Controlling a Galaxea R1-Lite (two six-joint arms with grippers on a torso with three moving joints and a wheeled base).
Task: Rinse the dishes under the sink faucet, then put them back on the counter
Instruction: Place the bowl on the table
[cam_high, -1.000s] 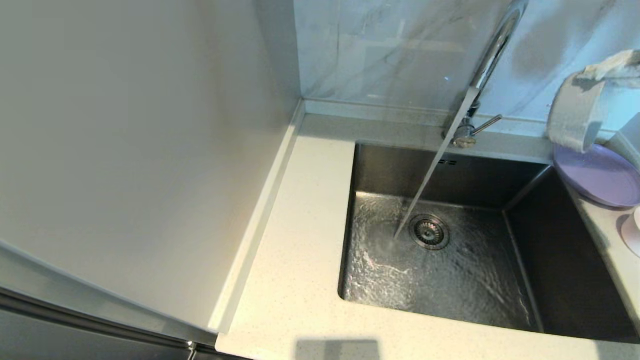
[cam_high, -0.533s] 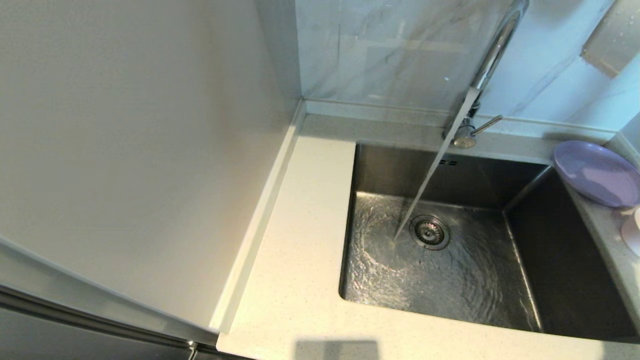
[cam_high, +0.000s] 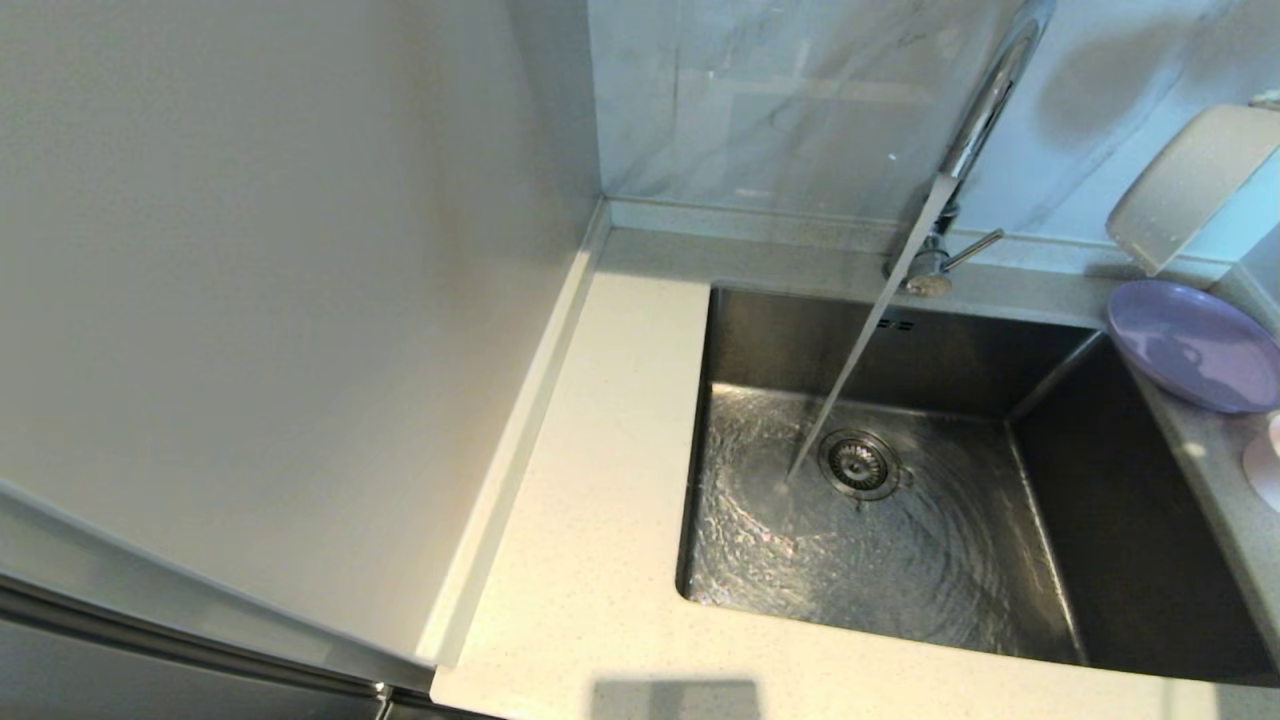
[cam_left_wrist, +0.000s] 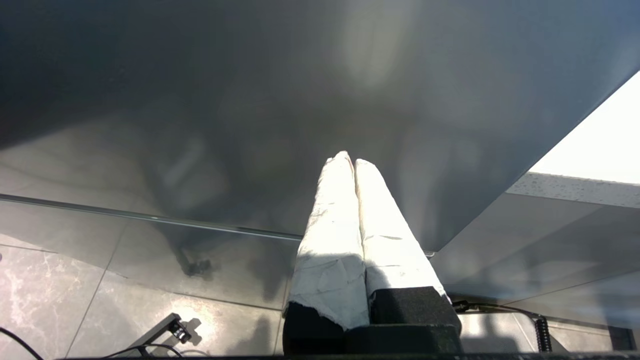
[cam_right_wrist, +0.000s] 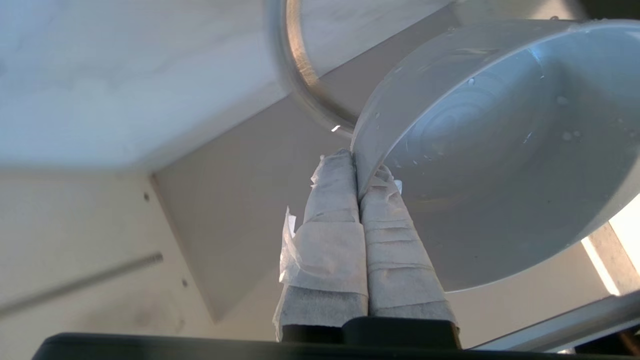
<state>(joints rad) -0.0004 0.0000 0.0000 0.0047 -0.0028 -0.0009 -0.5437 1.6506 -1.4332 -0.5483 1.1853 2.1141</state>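
Note:
Water runs from the chrome faucet (cam_high: 985, 100) into the steel sink (cam_high: 800, 340), landing beside the drain strainer (cam_high: 858, 463). My right gripper (cam_right_wrist: 357, 167) is shut on the rim of the whitish bowl (cam_right_wrist: 500, 150), which is wet with droplets. In the head view the bowl (cam_high: 1190, 185) hangs tilted at the far right, above the lilac plate (cam_high: 1190, 345) that rests on the counter (cam_high: 600, 480) by the sink's back right corner. The pale pink dish (cam_high: 1265, 465) peeks in at the right edge. My left gripper (cam_left_wrist: 352, 160) is shut and empty, parked low in front of a dark cabinet face.
The faucet lever (cam_high: 975, 250) sticks out to the right from the base. A tall pale panel (cam_high: 250, 300) walls off the left side. A marble backsplash (cam_high: 780, 100) rises behind the sink. In the right wrist view the faucet neck (cam_right_wrist: 287, 65) curves close past the bowl.
The bowl rose from just over the lilac plate to the upper right, then came back down part way, tilted. Water keeps running.

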